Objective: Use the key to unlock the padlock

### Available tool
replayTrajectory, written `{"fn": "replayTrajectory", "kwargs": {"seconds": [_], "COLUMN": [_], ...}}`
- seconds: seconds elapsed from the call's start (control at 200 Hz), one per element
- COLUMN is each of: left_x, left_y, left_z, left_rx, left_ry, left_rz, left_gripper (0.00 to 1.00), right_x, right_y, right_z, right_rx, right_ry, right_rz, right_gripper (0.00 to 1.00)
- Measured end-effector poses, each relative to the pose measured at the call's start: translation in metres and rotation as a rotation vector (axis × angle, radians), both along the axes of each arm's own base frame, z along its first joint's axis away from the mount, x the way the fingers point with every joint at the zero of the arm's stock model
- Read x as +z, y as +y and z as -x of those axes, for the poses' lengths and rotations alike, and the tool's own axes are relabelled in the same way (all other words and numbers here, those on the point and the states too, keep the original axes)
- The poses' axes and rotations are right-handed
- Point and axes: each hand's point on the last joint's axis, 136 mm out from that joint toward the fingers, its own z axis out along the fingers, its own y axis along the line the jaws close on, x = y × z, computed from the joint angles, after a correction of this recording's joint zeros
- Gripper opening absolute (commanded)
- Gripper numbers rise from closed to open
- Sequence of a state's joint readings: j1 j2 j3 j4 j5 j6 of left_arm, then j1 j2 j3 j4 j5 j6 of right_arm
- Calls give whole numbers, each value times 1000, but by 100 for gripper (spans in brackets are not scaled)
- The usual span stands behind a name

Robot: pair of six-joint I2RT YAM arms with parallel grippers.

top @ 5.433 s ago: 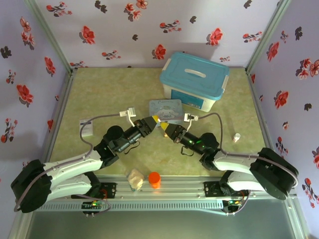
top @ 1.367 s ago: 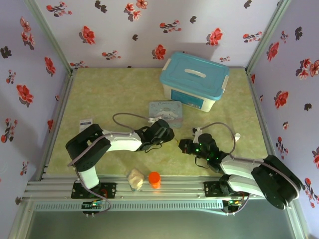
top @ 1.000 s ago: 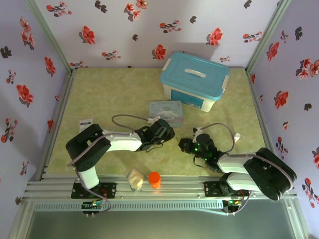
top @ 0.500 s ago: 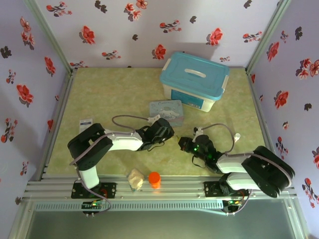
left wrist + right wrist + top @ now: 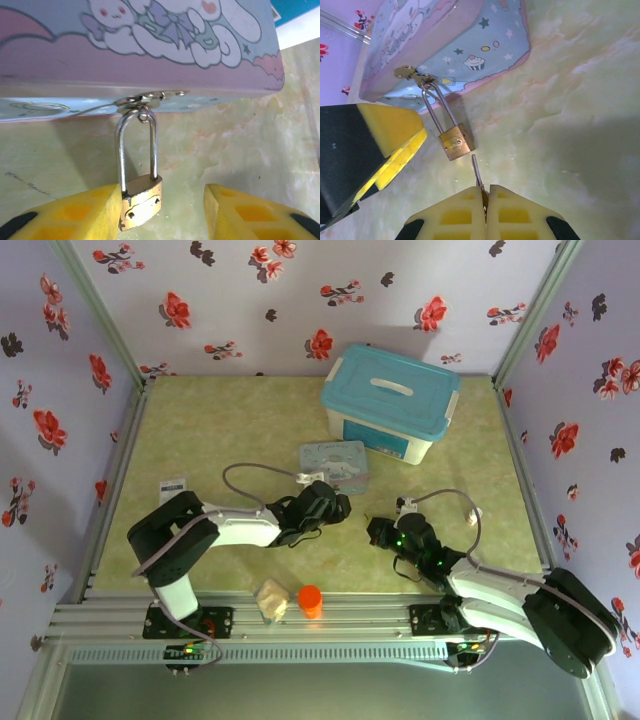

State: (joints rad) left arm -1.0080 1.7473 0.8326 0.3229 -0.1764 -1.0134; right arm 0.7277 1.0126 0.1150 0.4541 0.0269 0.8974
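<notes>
My right end effector is clamped on the key, its tip just beside the padlock. It hangs from the hasp of the cartoon tin, between the parted fingers of my left end effector.

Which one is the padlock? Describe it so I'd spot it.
Find the big teal-lidded box; in front of it lies a flat pale blue cartoon tin. The padlock is hooked to the clasp on the tin's near edge: a tiny brass-gold block on a thin grey U-shaped shackle, far smaller than the tin.
</notes>
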Motion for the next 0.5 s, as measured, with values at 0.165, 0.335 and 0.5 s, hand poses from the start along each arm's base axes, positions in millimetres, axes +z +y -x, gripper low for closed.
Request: {"fn": "replayTrajectory", "kwargs": {"seconds": [0.165,0.335,0.5], "left_x": [-11,-11,-23], "left_y": [-5,-5,6], "left_z": [-4,-5,-1], "left_rx": [-24,-35,-29], "left_ry": [-1,-18,-11], "left_rz": [34,40,15], "left_gripper": [48,48,50], "right_x": [-3,-3,-3], "right_y": [-1,-2,-2], "right_z": [1,2,2], "right_rx": [0,0,-1], "right_ry": [11,13,12], "right_rz": [9,11,11], "right_gripper": [0,0,0]}}
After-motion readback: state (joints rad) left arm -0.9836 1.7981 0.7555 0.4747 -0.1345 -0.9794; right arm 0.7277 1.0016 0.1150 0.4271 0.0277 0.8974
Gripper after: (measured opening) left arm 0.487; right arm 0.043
